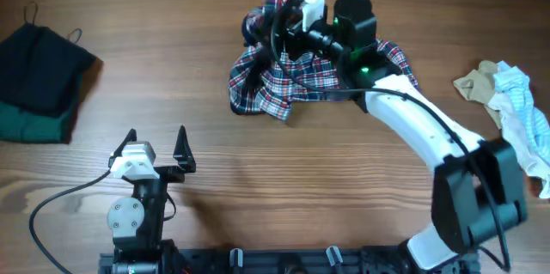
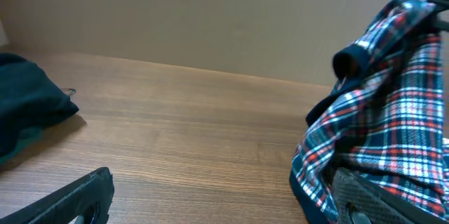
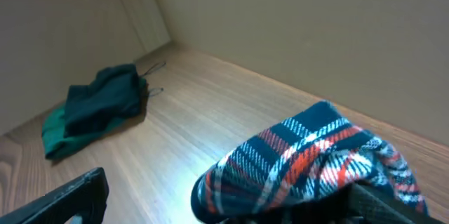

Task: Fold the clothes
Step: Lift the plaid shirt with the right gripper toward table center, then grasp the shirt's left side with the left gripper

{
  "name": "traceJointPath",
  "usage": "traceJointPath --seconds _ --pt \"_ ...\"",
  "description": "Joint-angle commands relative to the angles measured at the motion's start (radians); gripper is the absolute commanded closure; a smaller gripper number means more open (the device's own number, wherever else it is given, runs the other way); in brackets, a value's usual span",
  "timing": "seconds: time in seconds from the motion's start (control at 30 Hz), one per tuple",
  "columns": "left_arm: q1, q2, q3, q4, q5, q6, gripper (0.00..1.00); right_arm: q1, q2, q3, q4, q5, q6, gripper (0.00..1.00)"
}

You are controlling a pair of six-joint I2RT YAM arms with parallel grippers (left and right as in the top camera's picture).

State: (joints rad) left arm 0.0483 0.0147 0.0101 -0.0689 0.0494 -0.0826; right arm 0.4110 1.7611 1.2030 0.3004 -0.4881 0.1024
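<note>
Nearest the base, the left claw (image 1: pixel 156 137) is held over the table (image 1: pixel 344 179), its jaws spread wide with nothing between them. Further out, at the left edge, a dark pile (image 1: pixel 39 72) of folded cloth is laid flat, with green showing beneath it. At the right edge a pale heap (image 1: pixel 514 102) of cream and light blue fabric is left crumpled. Both are set well apart from the shirt (image 1: pixel 296 81), which is bunched in a loose mound at the middle of the table, toward the far side. The right arm is stretched over it from the near right corner. At the arm's far end the right claw (image 3: pixel 226 187) is seen with its jaws standing wide apart. A fold of the plaid is humped up between them, close against one finger, and no pinch on it can be seen.
</note>
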Motion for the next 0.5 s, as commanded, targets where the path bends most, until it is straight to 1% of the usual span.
traceJointPath --seconds 0.0,0.1,0.17,0.2,0.27,0.33,0.4,0.47 --pt "0.006 -0.004 -0.005 -0.006 -0.006 0.019 0.0 0.005 0.008 0.022 0.069 -0.002 0.035 0.0" --pt "0.006 -0.004 -0.005 -0.006 -0.006 0.019 0.0 0.005 -0.021 0.022 0.141 -0.065 0.052 0.0" --pt "0.006 -0.004 -0.005 -0.006 -0.006 0.019 0.0 0.005 -0.035 0.026 0.166 -0.055 0.059 0.0" --pt "0.006 -0.004 -0.005 -0.006 -0.006 0.019 0.0 0.005 -0.035 0.028 0.166 -0.016 0.057 0.0" --pt "0.006 -0.004 -0.005 -0.006 -0.006 0.019 0.0 0.005 -0.035 0.028 0.151 0.093 0.048 0.0" --pt "0.006 -0.004 -0.005 -0.006 -0.006 0.019 0.0 0.001 -0.04 0.028 0.095 0.234 0.006 0.0" --pt "0.006 -0.004 -0.005 -0.006 -0.006 0.019 0.0 0.0 -0.052 0.028 0.01 0.421 -0.013 0.0" --pt "0.006 -0.004 -0.005 -0.006 -0.006 0.019 0.0 0.0 -0.077 0.028 -0.129 0.576 -0.06 0.0"
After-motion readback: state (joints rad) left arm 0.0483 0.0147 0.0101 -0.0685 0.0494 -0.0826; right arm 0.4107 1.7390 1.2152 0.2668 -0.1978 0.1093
